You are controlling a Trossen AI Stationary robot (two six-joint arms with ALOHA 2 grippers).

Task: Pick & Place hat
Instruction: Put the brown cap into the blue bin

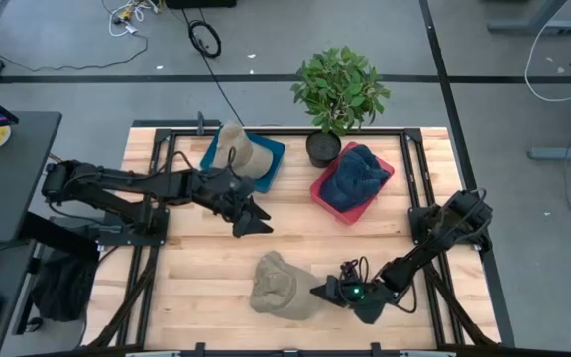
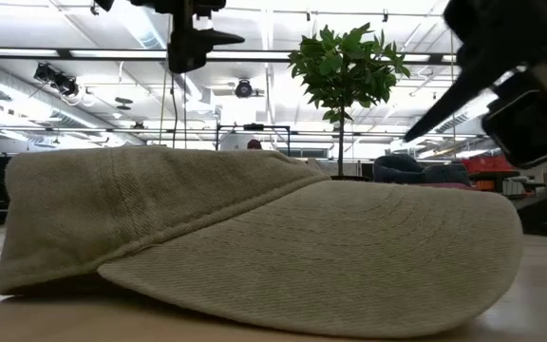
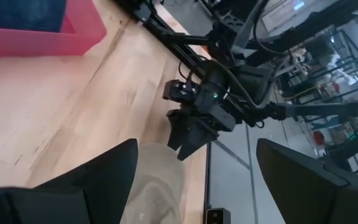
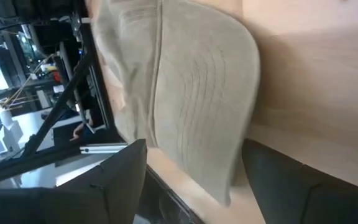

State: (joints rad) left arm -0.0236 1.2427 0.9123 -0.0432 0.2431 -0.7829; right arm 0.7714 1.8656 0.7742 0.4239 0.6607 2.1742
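Note:
A tan cap [image 1: 281, 286] lies flat on the wooden table near its near edge, with its brim [image 4: 219, 124] toward the right arm. In the low view the cap [image 2: 254, 247] fills the foreground. My right gripper [image 1: 318, 291] is open just right of the brim. In the right wrist view its fingers [image 4: 194, 180] stand on either side of the brim's edge without touching it. My left gripper [image 1: 256, 223] is open and hovers above the middle of the table, left of and beyond the cap. It also shows in the low view [image 2: 193, 43] and in its own wrist view [image 3: 194, 180].
A blue tray [image 1: 271, 164] at the far side holds another tan hat [image 1: 238, 151]. A red tray [image 1: 320, 193] to its right holds a blue hat [image 1: 355, 177]. A potted plant [image 1: 340, 94] stands between them at the far edge. Bare wood lies between the trays and the cap.

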